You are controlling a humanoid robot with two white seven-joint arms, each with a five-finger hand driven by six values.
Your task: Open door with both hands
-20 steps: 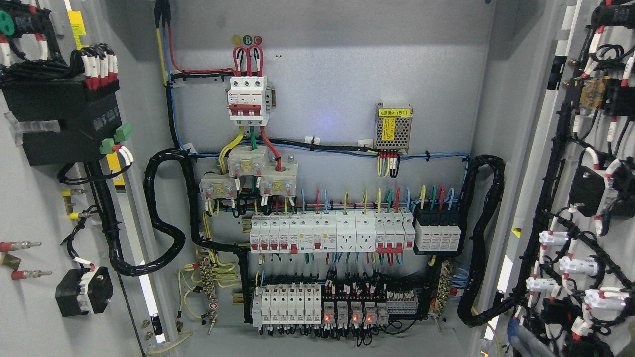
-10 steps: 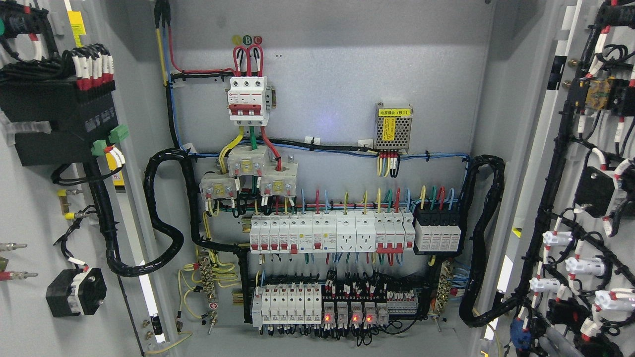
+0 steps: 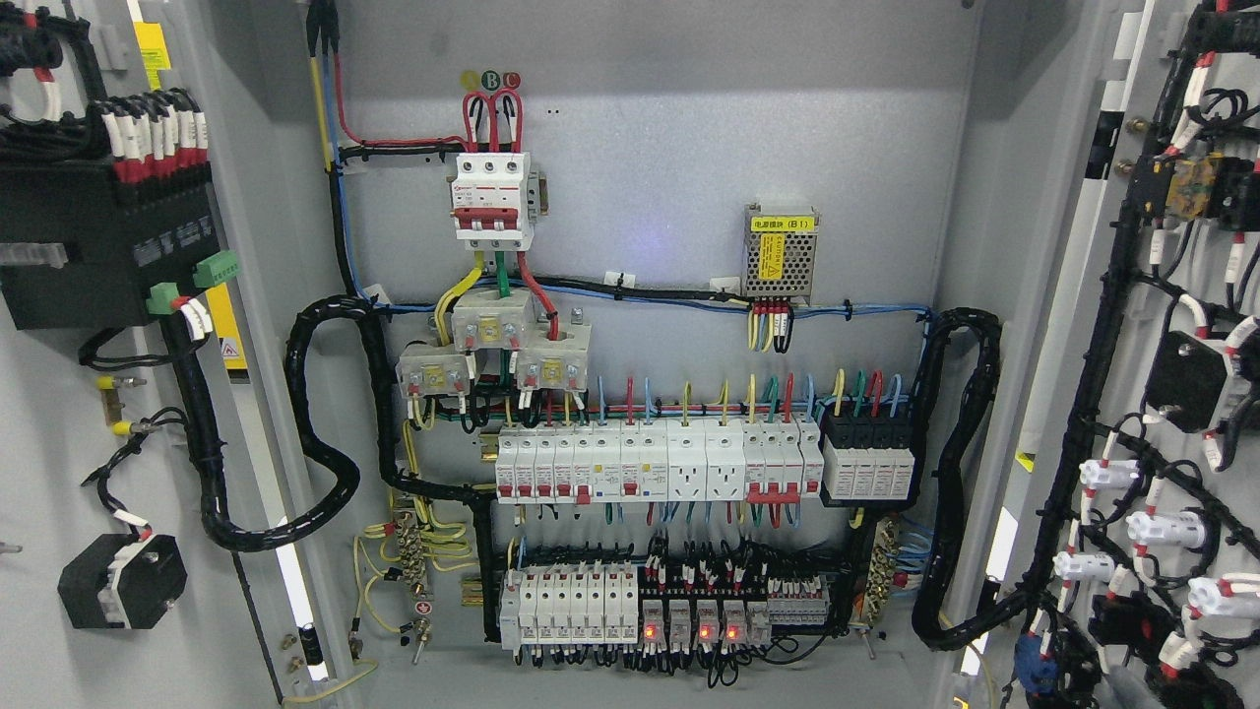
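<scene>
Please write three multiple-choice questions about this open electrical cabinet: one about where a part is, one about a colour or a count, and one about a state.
1. Where is the metal power supply with the yellow label?
A. On the left door
B. On the back panel, upper right
C. On the cabinet floor

2. How many red lights glow in the bottom row?
A. Three
B. One
C. Seven

3. How do the two doors stand?
A. Both shut
B. Only the left open
C. Both open

Answers:
1 B: the power supply is mounted on the back panel.
2 A: three red lights glow.
3 C: the left door and right door show their inner wiring.
</scene>
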